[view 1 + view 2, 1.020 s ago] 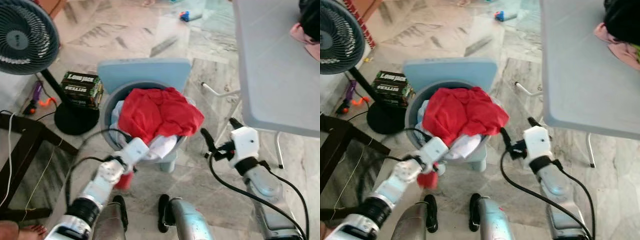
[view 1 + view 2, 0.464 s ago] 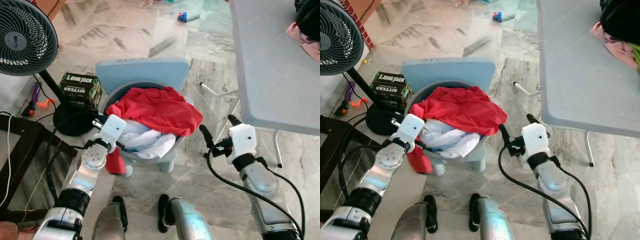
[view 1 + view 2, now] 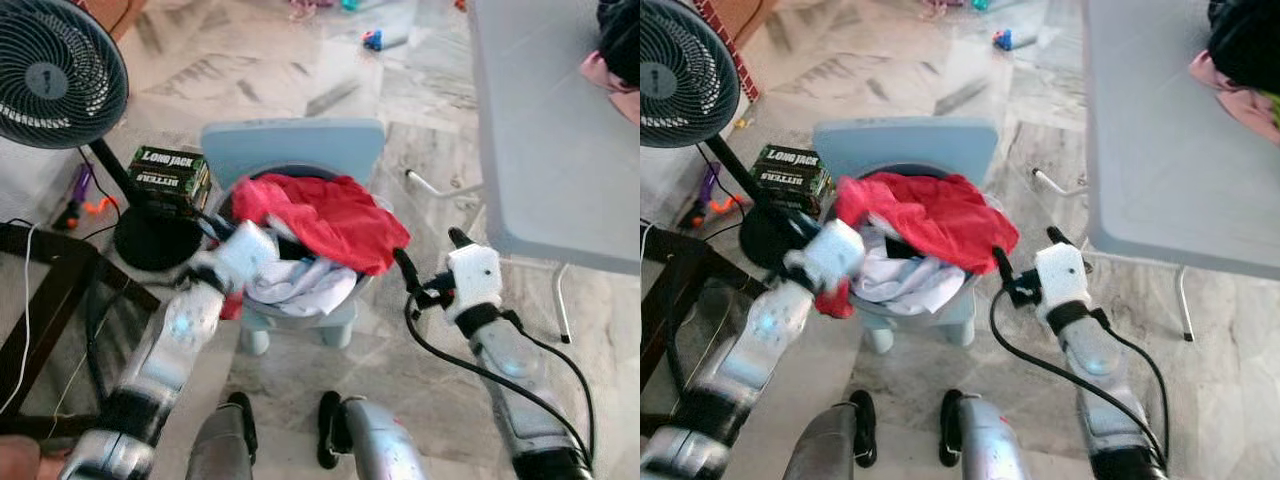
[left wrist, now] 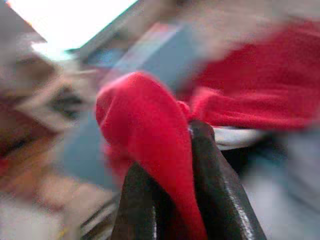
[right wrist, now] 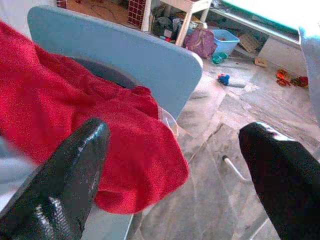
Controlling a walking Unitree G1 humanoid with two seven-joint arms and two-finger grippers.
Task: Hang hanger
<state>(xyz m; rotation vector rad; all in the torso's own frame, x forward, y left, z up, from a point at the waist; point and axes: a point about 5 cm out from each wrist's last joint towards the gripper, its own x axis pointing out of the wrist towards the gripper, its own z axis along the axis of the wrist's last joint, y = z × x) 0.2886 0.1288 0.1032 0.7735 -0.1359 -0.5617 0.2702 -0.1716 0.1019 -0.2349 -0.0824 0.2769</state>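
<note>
Left hand (image 4: 172, 200) clenched on a fold of the red garment (image 3: 335, 215), at the left rim of the laundry basket (image 3: 345, 300) on the pale blue chair (image 3: 292, 150). Right hand (image 5: 175, 165) spread wide, released, just right of the basket. Grey worktop (image 3: 545, 130) at right. Hanger not made out.

Red cloth (image 3: 335, 215) looks fuzzy (towel-like); marble floor (image 3: 420, 370) glossy; grey table (image 3: 545, 130) matt.

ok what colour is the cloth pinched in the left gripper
Red. The cloth shows best in the left wrist view, pinched between the left gripper fingers.
</note>
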